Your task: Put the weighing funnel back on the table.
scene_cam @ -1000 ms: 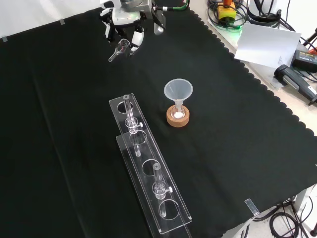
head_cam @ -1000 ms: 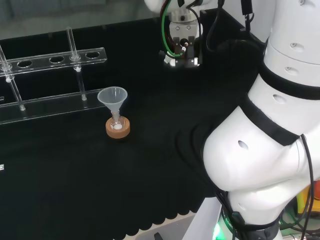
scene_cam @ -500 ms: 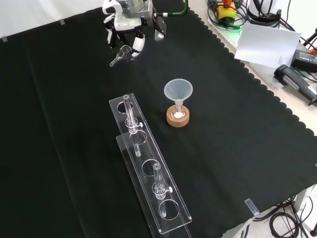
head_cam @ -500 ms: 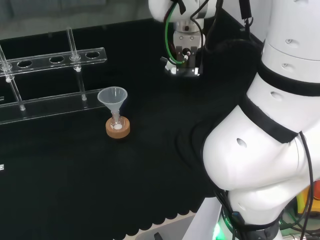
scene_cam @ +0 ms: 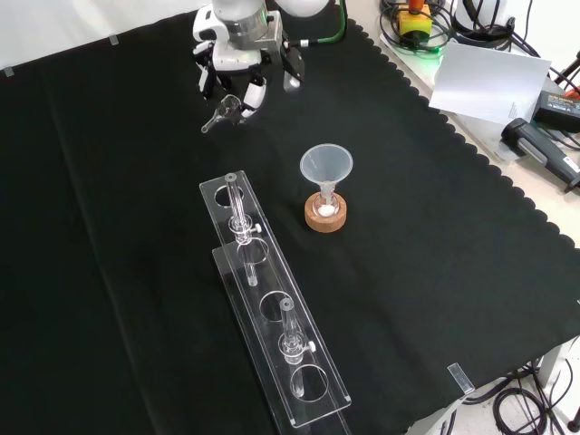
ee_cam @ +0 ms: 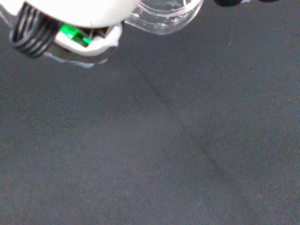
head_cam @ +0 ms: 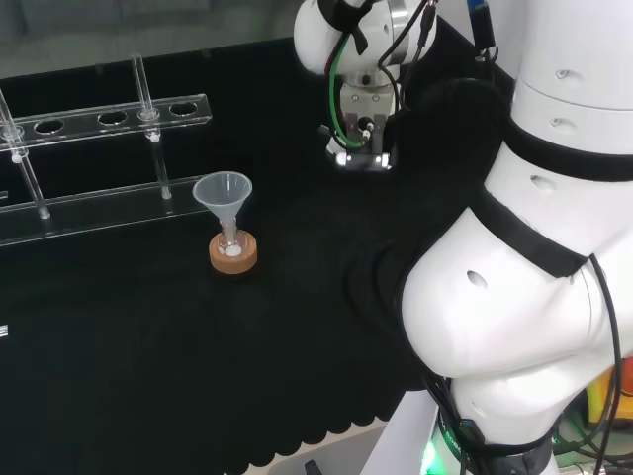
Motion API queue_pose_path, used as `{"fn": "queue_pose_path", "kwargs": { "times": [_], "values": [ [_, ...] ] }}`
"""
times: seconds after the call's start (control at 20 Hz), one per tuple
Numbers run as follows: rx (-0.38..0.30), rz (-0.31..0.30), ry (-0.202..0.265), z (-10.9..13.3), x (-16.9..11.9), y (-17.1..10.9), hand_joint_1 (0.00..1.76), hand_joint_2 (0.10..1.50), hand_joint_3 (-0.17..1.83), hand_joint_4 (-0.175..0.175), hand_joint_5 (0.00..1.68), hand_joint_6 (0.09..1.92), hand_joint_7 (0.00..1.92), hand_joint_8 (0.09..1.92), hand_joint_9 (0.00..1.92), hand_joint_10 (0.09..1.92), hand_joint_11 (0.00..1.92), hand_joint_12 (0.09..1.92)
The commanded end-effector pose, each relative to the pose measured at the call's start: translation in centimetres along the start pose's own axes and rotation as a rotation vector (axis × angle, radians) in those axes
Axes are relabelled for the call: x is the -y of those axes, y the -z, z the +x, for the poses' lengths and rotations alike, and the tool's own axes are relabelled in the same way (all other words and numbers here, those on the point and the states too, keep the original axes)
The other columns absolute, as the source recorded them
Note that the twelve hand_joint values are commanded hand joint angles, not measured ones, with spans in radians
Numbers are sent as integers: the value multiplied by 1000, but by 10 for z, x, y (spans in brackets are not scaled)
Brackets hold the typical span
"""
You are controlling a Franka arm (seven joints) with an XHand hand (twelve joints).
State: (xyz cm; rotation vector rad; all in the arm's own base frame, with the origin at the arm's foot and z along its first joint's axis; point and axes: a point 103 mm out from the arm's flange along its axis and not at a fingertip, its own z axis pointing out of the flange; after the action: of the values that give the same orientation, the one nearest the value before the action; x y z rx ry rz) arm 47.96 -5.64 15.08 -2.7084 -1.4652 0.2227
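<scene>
The hand (scene_cam: 239,54) has its fingers curled round the weighing funnel (scene_cam: 224,112), holding it by the bowl end with the stem poking out toward the front view's lower left. The wrist view shows the same clear piece (ee_cam: 164,18) tucked against the hand, with bare cloth beneath it and nothing else in the way.

Over the last second the hand has come down and a little nearer the rack (scene_cam: 272,317) in the front view. In the head view it (head_cam: 362,139) has sunk lower in the picture, away from the back edge of the bench (scene_cam: 109,199). The weighing funnel has travelled with it, the grip unchanged. Nothing else has moved: the funnel (scene_cam: 326,167) stands in its flask on the cork ring (scene_cam: 325,218), well apart from the hand.

I read this as the lowering step, well under way. The weighing funnel looks to be above the cloth and not resting on it, though no view settles whether the stem tip touches. What is left, by my judgement, is a short further descent, then opening the fingers. A round clear piece like this may roll once let go, so a low release looks wise
</scene>
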Motion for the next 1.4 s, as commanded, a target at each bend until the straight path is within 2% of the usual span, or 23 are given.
{"fn": "queue_pose_path", "kwargs": {
  "times": [0.05,0.25,0.95,1.4],
  "values": [
    [32,15,5,7,-8,-24,1123,552,861,175,1273,761,1739,183,1505,288,381,1398],
    [44,38,16,13,-14,-39,1123,553,861,175,1272,763,1739,182,1505,287,381,1396],
    [11,98,-8,26,-28,-93,1122,554,862,175,1269,770,1740,179,1505,284,382,1391],
    [-1,109,-17,23,-20,-107,1121,556,861,175,1265,776,1741,178,1506,282,382,1389]
  ]
}}
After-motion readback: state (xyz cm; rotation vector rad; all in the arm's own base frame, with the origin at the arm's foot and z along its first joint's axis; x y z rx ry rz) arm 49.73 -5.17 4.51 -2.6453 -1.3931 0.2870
